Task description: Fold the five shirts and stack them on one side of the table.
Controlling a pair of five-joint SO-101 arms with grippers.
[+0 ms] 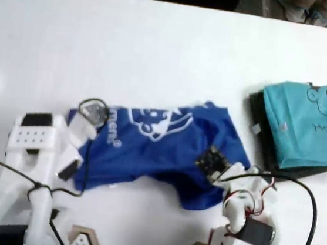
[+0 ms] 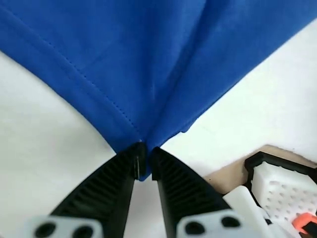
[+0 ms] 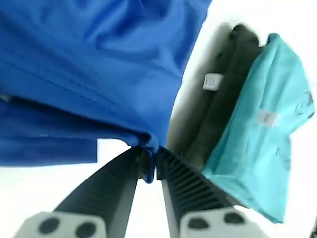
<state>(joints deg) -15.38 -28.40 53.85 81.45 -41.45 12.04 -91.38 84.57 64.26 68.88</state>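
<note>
A blue shirt with white print lies spread across the middle of the white table. My left gripper is shut on a pinched edge of the blue shirt at its left end, by the left arm. My right gripper is shut on a fold of the blue shirt at its right end, by the right arm. A folded teal shirt rests on a folded dark shirt at the right side, also seen as the teal shirt and dark shirt.
The far half of the table is bare white surface. Arm bases and cables crowd the near edge. A white block with holes sits close to the left gripper.
</note>
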